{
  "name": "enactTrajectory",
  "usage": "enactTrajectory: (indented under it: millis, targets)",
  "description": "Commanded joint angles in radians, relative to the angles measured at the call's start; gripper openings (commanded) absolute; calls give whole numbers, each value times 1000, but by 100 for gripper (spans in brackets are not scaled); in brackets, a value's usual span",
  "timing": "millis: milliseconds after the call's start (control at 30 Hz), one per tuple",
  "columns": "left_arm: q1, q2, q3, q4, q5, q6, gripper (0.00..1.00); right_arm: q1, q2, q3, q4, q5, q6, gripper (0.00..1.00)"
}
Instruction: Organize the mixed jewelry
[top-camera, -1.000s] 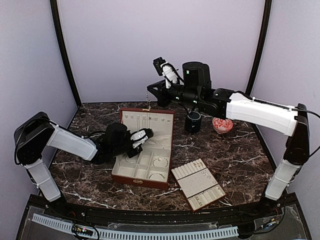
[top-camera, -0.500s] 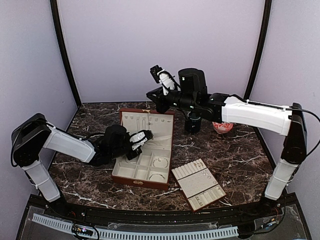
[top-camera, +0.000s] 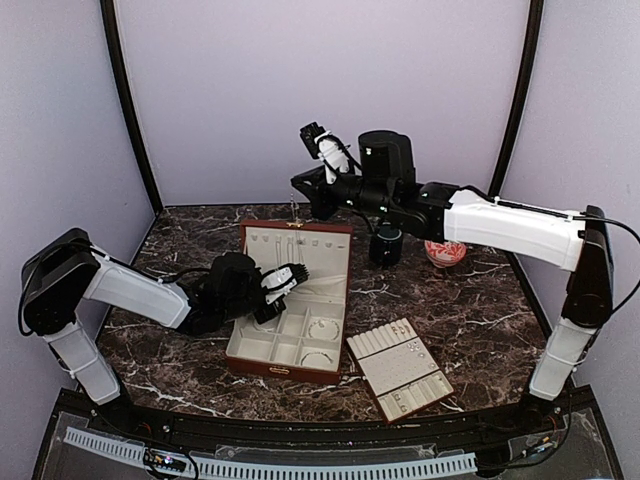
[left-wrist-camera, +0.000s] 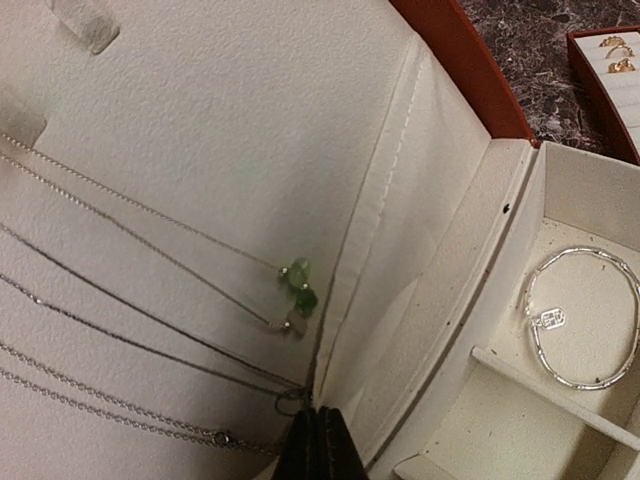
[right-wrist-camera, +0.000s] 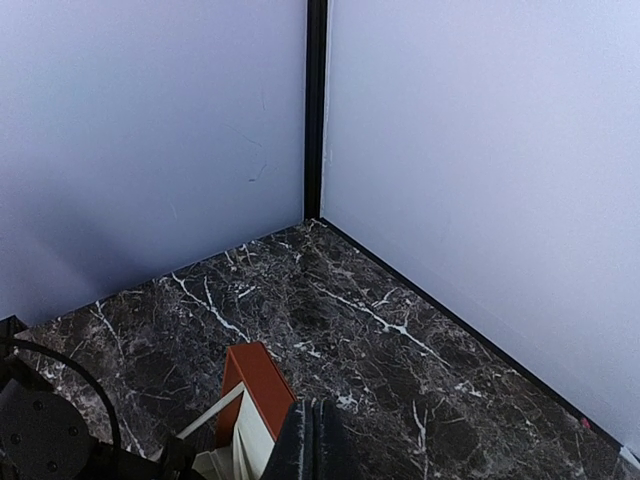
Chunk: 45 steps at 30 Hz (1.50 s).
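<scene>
Fine chains with green beads (left-wrist-camera: 303, 297) lie across the wooden box's (top-camera: 285, 368) lid lining, with a bangle (left-wrist-camera: 585, 318) in one compartment. The left gripper (left-wrist-camera: 315, 445), fingers together, sits at the lid fold. The right gripper (right-wrist-camera: 312, 440), fingers likewise together, hovers above the lid's far edge.

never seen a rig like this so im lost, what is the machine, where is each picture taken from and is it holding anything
These are two white-and-black robot arms bolted to a dark marble table. The wide picture is taken from above and behind them, the other two from a camera on each wrist. On the table stand an open red-brown wooden box with cream lining, a flat cream-padded tray with slots, a black mug and a red-and-white bowl. The left wrist picture shows fine silvery chains, one with green beads, on the lid lining and a thin silvery bangle in a compartment. The left gripper is closed at the box's fold; the right gripper is closed above the lid's edge. Whether either pinches a chain is too fine to tell.
</scene>
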Motion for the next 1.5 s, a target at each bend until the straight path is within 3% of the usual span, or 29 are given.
enactTrajectory:
  millis: [0,267,567,1467]
  targets:
    - [-31,-19,-30,-89,46,-14,0,-4,11,26,53,-7,-3,0]
    - [-34,-18,-29,-86,40,-14,0,-4,28,27,62,-28,-6,0]
    - [-35,-19,-29,-82,37,-11,0,-3,-5,-93,84,-66,1,0]
    - [-42,-39,-32,-78,38,-16,0,-3,51,-183,105,-34,-34,0]
